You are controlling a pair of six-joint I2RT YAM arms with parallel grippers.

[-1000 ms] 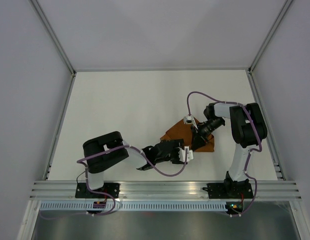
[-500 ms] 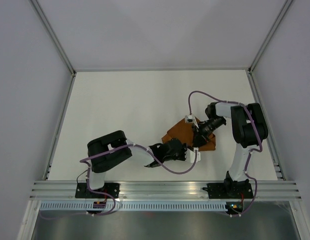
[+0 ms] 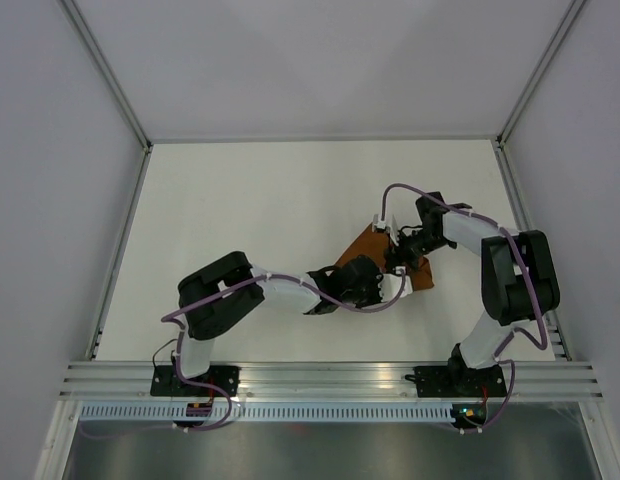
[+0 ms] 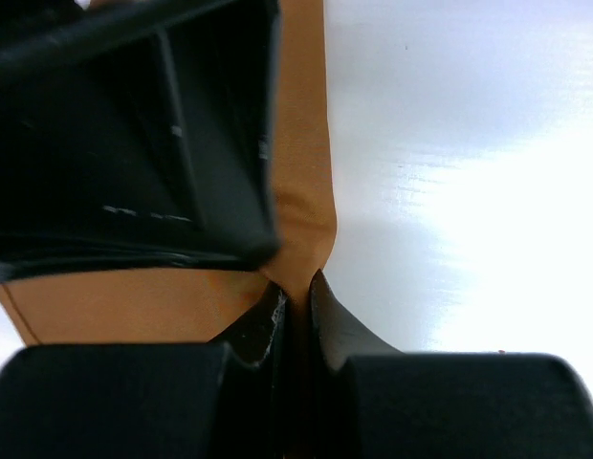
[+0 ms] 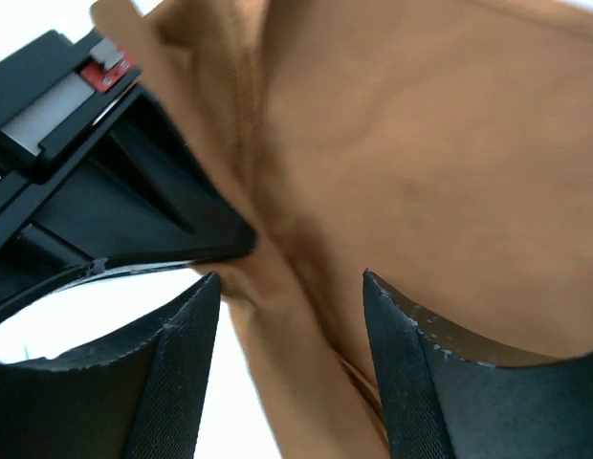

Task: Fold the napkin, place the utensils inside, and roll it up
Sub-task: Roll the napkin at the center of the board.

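The napkin (image 3: 367, 246) lies bunched on the white worktop (image 3: 240, 215), at about 3 o'clock from its middle, and both arms meet over it. The left pincer (image 4: 296, 298) is nipped onto a raised fold of the rust-orange cloth. Its two dark fingers (image 4: 251, 333) are nearly together, with only a thin ridge of cloth between them. The right pincer (image 5: 291, 279) stands wide, its fingers (image 5: 182, 382) well apart and straddling a soft crease. Whether they press on the cloth cannot be told. Each wrist view shows the other pincer's black body just beside its own, so the two sit close together, toward the napkin's 4 o'clock side.

Compared with a second ago, the left arm has stretched further toward 2 o'clock. Its pincer was then at the napkin's 7 o'clock edge and has since shifted only a little — the left wrist now covers the corner at 8 o'clock that was showing before. The right arm has swung its elbow out toward 4 o'clock, and its forearm now slants in across the napkin from 2 o'clock. Less orange shows from above: the broad triangle seen earlier has shrunk to a smaller patch, drawn a little toward 1 o'clock, with one strip still showing past the pincers at 4 o'clock.
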